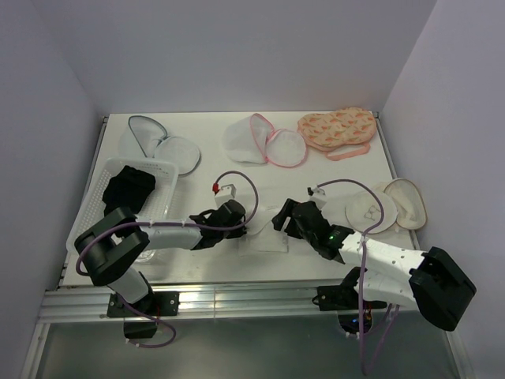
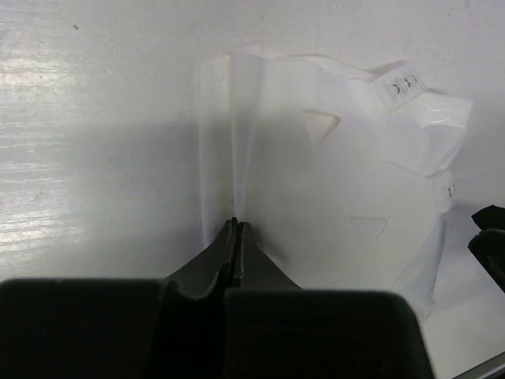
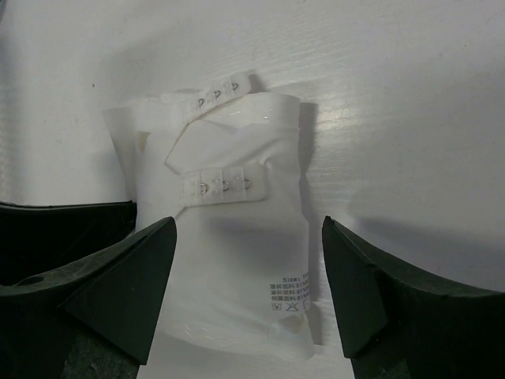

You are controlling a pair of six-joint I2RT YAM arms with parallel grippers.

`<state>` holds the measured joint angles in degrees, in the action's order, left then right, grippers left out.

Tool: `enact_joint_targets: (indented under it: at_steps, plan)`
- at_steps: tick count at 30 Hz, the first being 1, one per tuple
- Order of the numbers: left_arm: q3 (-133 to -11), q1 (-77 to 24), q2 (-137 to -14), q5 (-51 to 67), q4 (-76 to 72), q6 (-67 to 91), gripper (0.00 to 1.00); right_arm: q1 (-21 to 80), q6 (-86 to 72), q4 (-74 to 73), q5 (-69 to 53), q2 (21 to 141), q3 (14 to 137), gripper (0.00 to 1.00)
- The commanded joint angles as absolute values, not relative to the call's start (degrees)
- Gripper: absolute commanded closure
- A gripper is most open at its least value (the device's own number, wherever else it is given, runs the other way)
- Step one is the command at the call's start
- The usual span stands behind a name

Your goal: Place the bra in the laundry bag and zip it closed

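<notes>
Nearest the arm bases, at the table's front centre, lies the folded white fabric bra (image 3: 237, 158), its hook-and-eye tabs and size label facing up. The left gripper (image 2: 237, 226) has its jaws pressed together on a thin upright fold at the bundle's edge. The right gripper (image 3: 248, 225) stands wide apart and holds nothing, one finger to each side of the bundle; contact cannot be told.

To the left sits a white perforated plastic basket (image 1: 101, 183) containing a black garment (image 1: 130, 189). To the right rest cream round pouches (image 1: 371, 209).

Along the far edge lie a white mesh pouch with grey trim (image 1: 158, 142), the round white mesh laundry bag with pink trim (image 1: 268, 142), which is lying open in two halves, and an orange patterned pouch (image 1: 335, 130).

The step in hand appears to be securing the bra for transfer. The right fingers should probably close across the bundle's width, below the tabs, so the folds stay together. Both arms would then lift in step, since a one-sided pull may unroll it. The open bag lies well beyond, so a low, level carry seems safest.
</notes>
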<state>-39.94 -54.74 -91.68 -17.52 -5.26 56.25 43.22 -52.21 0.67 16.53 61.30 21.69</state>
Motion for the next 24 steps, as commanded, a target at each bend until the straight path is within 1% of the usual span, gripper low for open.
enact_joint_targets:
  at_steps: [1,3,6,10,14,19,24]
  plan:
    - [-38.2,-55.0,-92.1,-19.9,-3.4,57.0,1.0,42.4,-51.6,3.1,16.4,61.2,20.7,0.18]
    - [-37.3,-55.0,-91.5,-20.3,-2.9,57.1,1.0,42.0,-51.3,3.2,16.0,61.0,20.4,0.18]
    - [-35.9,-55.0,-90.6,-20.8,-2.6,57.5,1.0,41.5,-50.6,4.1,14.4,61.1,19.5,0.14]
    - [-35.2,-55.0,-91.3,-20.7,-3.1,57.5,1.0,40.9,-49.8,9.5,9.5,61.8,17.6,0.06]
    - [-34.2,-55.0,-91.9,-20.6,-3.9,58.0,1.0,40.4,-50.7,12.9,5.5,61.5,14.5,0.01]
    - [-33.6,-55.2,-93.3,-20.0,-4.4,58.7,1.0,39.4,-52.9,19.3,0.4,62.3,11.3,0.0]
    - [-32.8,-55.7,-94.9,-19.7,-6.0,59.9,1.0,39.3,-55.6,27.6,-4.4,68.0,8.7,0.0]
